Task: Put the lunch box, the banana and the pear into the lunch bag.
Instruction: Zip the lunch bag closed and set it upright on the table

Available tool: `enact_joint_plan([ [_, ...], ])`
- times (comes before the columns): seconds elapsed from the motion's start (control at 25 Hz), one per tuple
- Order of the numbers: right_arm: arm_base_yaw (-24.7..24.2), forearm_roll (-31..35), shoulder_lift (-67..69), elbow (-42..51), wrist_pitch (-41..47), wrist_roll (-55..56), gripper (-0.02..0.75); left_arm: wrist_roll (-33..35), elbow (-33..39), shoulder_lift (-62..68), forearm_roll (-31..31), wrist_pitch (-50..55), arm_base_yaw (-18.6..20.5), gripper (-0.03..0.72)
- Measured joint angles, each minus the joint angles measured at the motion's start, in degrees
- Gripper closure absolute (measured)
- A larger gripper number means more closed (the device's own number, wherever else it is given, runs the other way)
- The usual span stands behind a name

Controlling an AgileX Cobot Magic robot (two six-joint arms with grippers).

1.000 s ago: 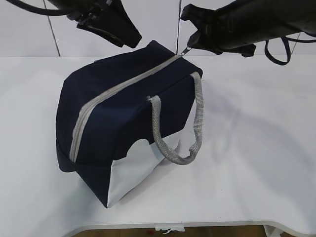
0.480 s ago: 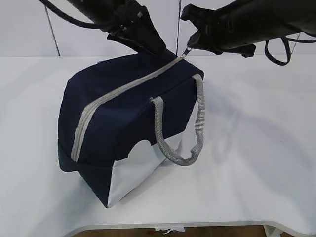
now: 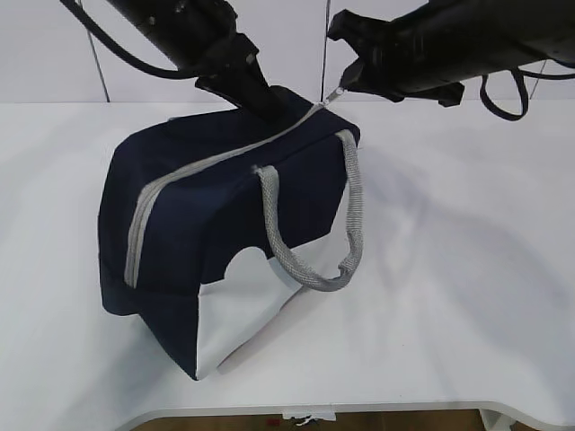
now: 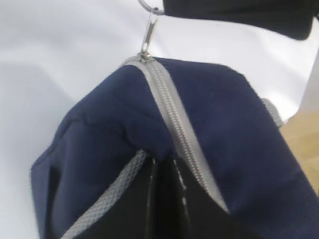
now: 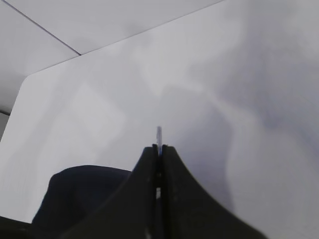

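The navy lunch bag [image 3: 207, 224] stands on the white table with its grey zipper [image 3: 207, 162] closed along the top. My right gripper [image 3: 346, 85] is shut on the zipper's ring pull [image 4: 147, 7] at the bag's far end; a thin sliver of the ring [image 5: 159, 133] sticks out between the tips of my right gripper [image 5: 159, 148]. My left gripper [image 3: 260, 103] presses into the bag's top beside the zipper. In the left wrist view the left gripper [image 4: 163, 164] is shut on a pinch of navy fabric. The lunch box, banana and pear are out of view.
A grey strap handle [image 3: 310, 224] hangs down the bag's near side, over the white lower panel [image 3: 243, 314]. The white table [image 3: 467, 269] extends to the right, and its front edge [image 3: 359, 409] runs close below the bag. A second grey strap [image 4: 99, 199] lies by the left fingers.
My left gripper came down from above onto the bag's top and closed on the fabric. The bag shifted slightly left and its handle swung with it. The right gripper has not moved.
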Motion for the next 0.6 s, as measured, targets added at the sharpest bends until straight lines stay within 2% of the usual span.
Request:
enact_joint_plan([
  [0.2, 0.0, 0.04, 0.0, 0.0, -1.15, 0.0, 0.747, 0.0, -4.62, 0.14, 4.19, 1.17, -0.13, 0.68],
  [0.6, 0.0, 0.13, 3.59, 0.0, -3.68, 0.0, 0.747, 0.0, -5.14, -1.44, 6.36, 1.41, -0.25, 0.683],
])
